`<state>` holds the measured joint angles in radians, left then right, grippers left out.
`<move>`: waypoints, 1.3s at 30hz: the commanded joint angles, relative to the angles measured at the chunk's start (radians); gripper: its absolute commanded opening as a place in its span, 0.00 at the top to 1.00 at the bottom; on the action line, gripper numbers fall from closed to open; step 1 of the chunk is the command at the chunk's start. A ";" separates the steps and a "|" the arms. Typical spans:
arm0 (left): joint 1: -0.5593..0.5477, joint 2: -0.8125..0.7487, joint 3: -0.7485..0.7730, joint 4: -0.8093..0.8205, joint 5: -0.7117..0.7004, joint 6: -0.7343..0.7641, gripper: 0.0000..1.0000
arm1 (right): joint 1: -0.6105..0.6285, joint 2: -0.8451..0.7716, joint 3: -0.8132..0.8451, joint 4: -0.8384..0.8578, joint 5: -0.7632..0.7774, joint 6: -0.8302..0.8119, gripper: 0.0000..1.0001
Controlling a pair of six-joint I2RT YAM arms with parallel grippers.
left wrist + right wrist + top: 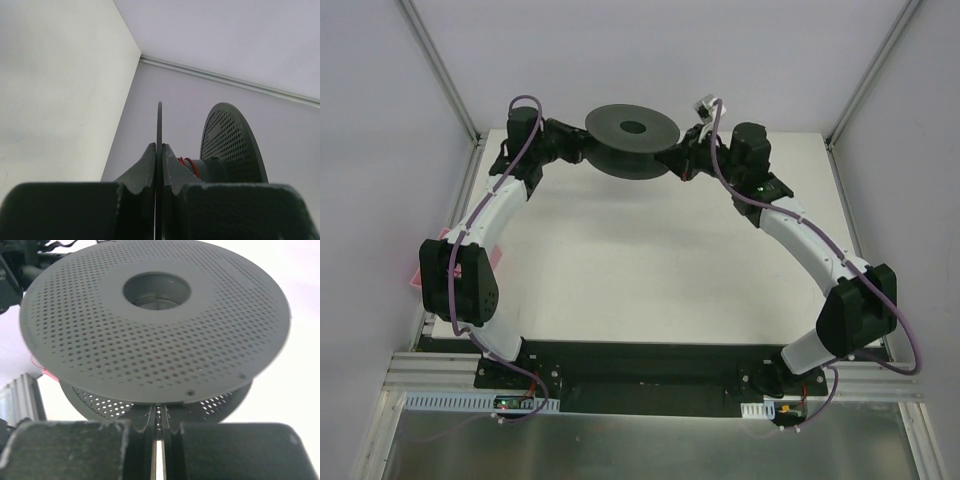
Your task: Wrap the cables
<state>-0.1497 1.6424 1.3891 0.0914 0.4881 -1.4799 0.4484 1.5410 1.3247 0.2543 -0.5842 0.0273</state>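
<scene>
The right gripper's shut fingertips reach between the flanges while the left gripper [160,156] pinches the rim of a dark perforated plastic spool [632,140], apparently steadying it to wind thin red wire [190,167].

The spool [155,325], at the upper centre of the top view, is rendered in dark grey, and its flanges are patterned over their outer part with rows of small round holes. Thin red cables [188,165] are seen on its hub. The arms [505,212] are finished in white with black joints, and purple cabling [916,352] is laid along them. The table [640,270] is white, and a pink patch [420,268] is seen at the left edge.
</scene>
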 commanded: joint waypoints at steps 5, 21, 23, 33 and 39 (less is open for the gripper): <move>-0.027 -0.055 0.019 0.008 -0.043 -0.121 1.00 | 0.157 -0.119 -0.034 0.011 0.240 -0.515 1.00; -0.108 -0.067 0.016 0.034 -0.077 -0.074 1.00 | 0.277 -0.125 -0.125 0.145 0.279 -0.990 1.00; -0.120 -0.067 0.018 0.048 -0.075 -0.057 1.00 | 0.280 -0.117 -0.127 0.148 0.277 -1.026 1.00; -0.152 -0.058 0.021 0.068 -0.082 -0.019 1.00 | 0.280 -0.113 -0.137 0.157 0.233 -1.122 1.00; -0.174 -0.052 0.019 0.105 -0.080 0.006 1.00 | 0.280 -0.110 -0.143 0.154 0.228 -1.126 1.00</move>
<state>-0.2440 1.6318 1.3808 0.0780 0.3958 -1.4734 0.6724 1.4372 1.1717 0.3092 -0.1986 -1.0996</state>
